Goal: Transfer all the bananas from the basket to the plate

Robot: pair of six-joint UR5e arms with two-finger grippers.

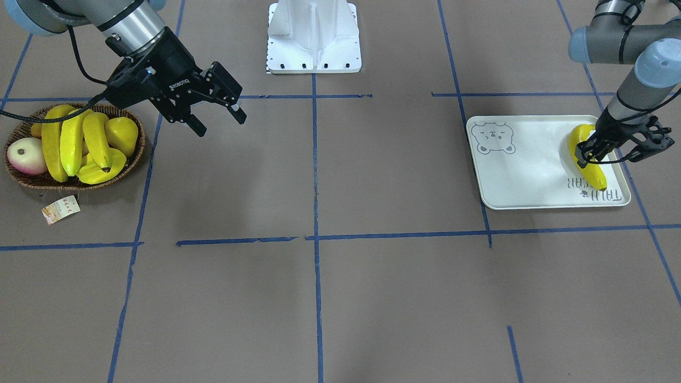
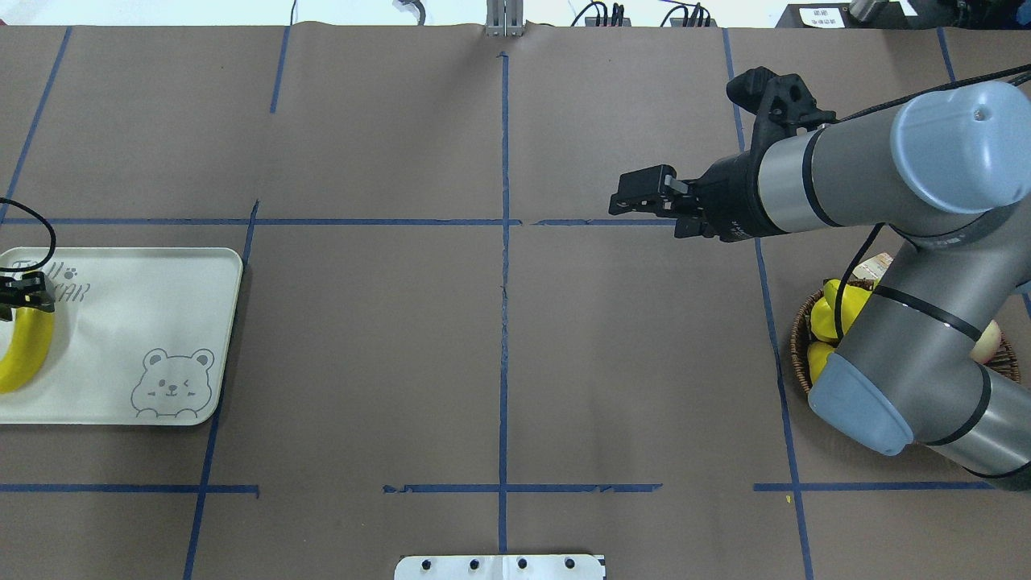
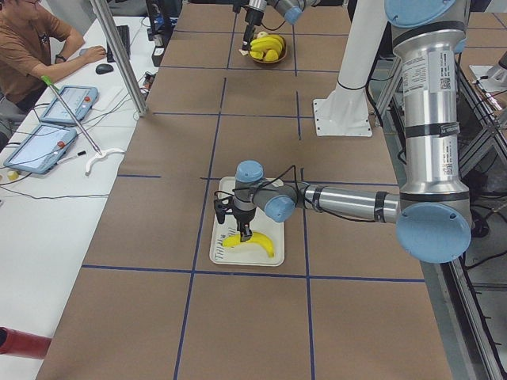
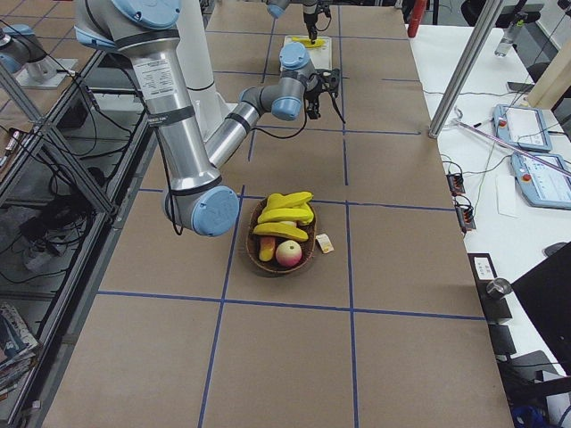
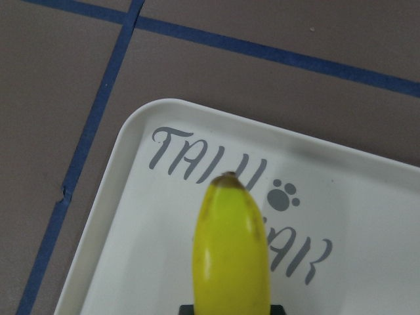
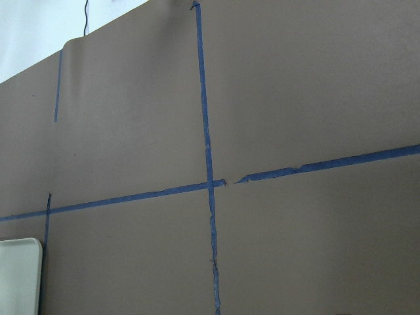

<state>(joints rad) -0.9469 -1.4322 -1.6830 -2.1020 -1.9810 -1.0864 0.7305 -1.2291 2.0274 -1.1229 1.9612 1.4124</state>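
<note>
1. Your left gripper [image 1: 588,153] is around a banana [image 1: 591,170], near the middle. The wrist view shows only the fruit's tip end, so I can't say how tight any hold is.
2. That banana sits at the lettered end of the plate [image 1: 526,165], away from the bear print. It seems to rest on the plate, its dark tip over the printed words.
3. Your right gripper [image 1: 221,125] hangs wide open and empty, well apart from the plate and just beside the basket [image 1: 32,183].
4. Several bananas [image 1: 69,141] lie in the basket with other fruit, at the table end opposite the plate.
5. The table [image 1: 372,298] is covered in brown paper, marked with blue tape lines [image 1: 315,175]. A person [image 3: 32,47] sits at a side desk.
</note>
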